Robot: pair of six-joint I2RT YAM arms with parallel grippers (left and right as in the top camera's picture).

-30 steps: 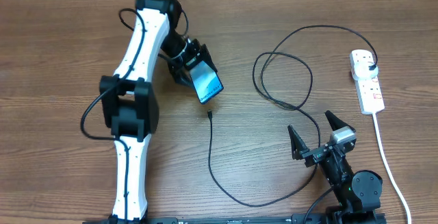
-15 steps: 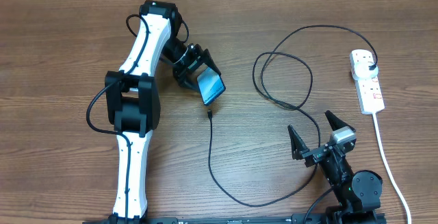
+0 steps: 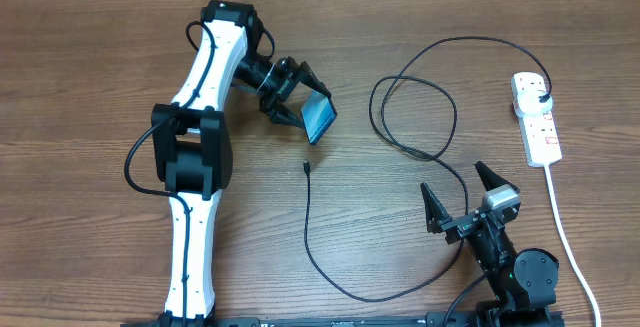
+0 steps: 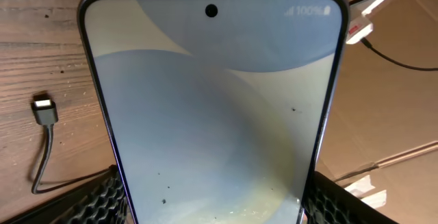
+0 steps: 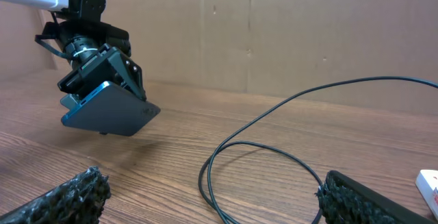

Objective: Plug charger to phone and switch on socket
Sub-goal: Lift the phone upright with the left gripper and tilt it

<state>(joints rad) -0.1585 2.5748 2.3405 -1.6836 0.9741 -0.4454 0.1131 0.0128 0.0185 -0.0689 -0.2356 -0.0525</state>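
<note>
My left gripper is shut on the phone, holding it lifted and tilted above the table; its lit light-blue screen fills the left wrist view. In the right wrist view the phone hangs above the wood. The charger cable loops across the table, its small connector tip lying below the phone, also in the left wrist view. Its black plug sits in the white socket strip at the far right. My right gripper is open and empty beside the cable.
The socket's thick white cord runs down the right side toward the front edge. The cable's lower loop passes near my right arm's base. A cardboard wall stands behind the table.
My left gripper has turned and carried the phone to the right and slightly up, away from the connector tip. The right arm has not moved.
</note>
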